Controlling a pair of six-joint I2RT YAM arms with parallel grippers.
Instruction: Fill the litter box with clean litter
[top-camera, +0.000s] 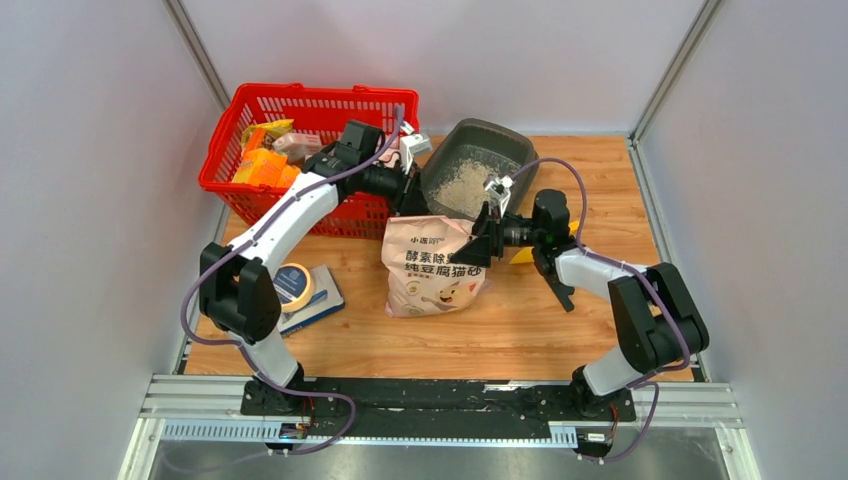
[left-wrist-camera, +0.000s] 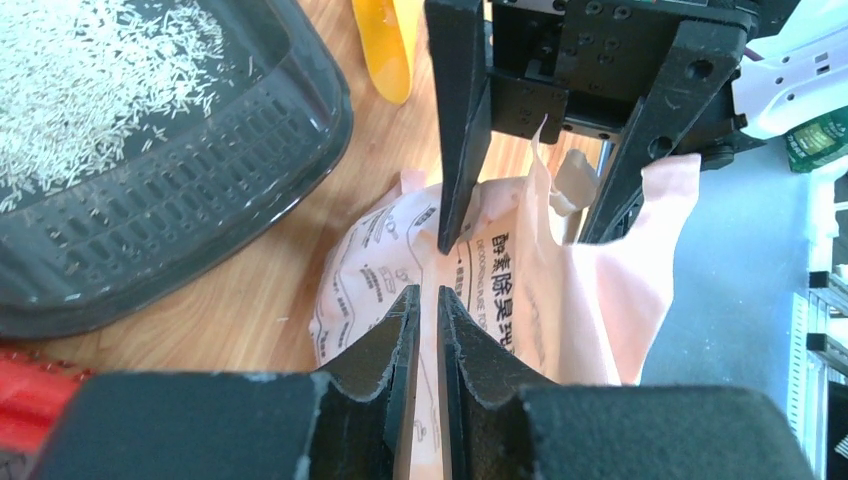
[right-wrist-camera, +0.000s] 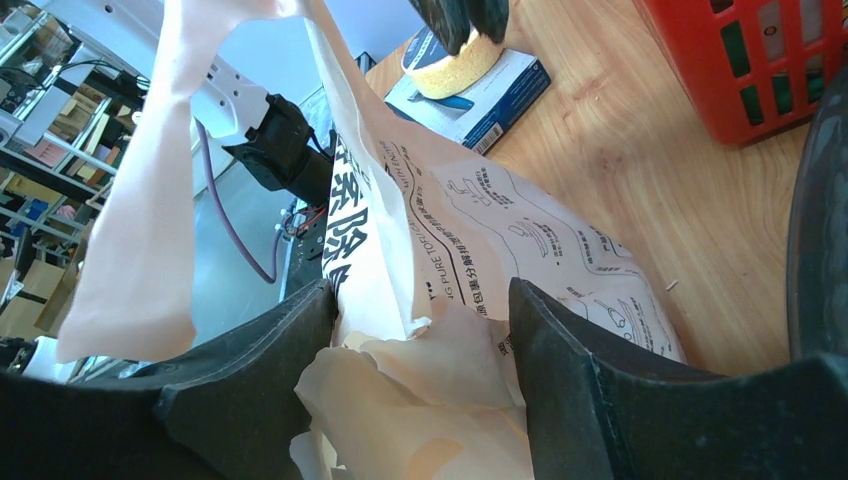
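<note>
**Top external view.**
- The left claw (top-camera: 413, 203) is held over the top edge of a pink-beige printed bag (top-camera: 433, 265) standing on the table (top-camera: 560, 330).
- The right claw (top-camera: 477, 236) is set at the bag's right upper corner.
- The litter box (top-camera: 470, 160) lies just beyond both claws, flat on the table near the back wall. The litter (top-camera: 460, 187) is spread thinly on its floor.
- A red basket (top-camera: 300, 110) is placed left of the left claw.
- A yellow scoop (top-camera: 520, 256) is partly hidden under the right claw's wrist.

**Left wrist view.**
- The left claw (left-wrist-camera: 428, 300) is seen with its fingers drawn nearly together and a thin slit left between them. The bag (left-wrist-camera: 380, 260) lies directly beneath. Whether any film is nipped cannot be told.
- The litter box (left-wrist-camera: 200, 220) is found ahead and to the left of this claw, apart from it. The litter (left-wrist-camera: 80, 90) is scattered at its far end.
- The scoop (left-wrist-camera: 385, 50) is seen ahead on the table.
- The right claw (left-wrist-camera: 520, 240) faces it, spread wide, with the bag's torn mouth caught between its fingers.

**Right wrist view.**
- The right claw (right-wrist-camera: 420, 300) is released, with crumpled bag film (right-wrist-camera: 430, 380) lying between its fingers.
- The litter box rim (right-wrist-camera: 825, 220) is glimpsed to the right of this claw.
- The basket (right-wrist-camera: 760, 60) is seen ahead and to the right.
</note>
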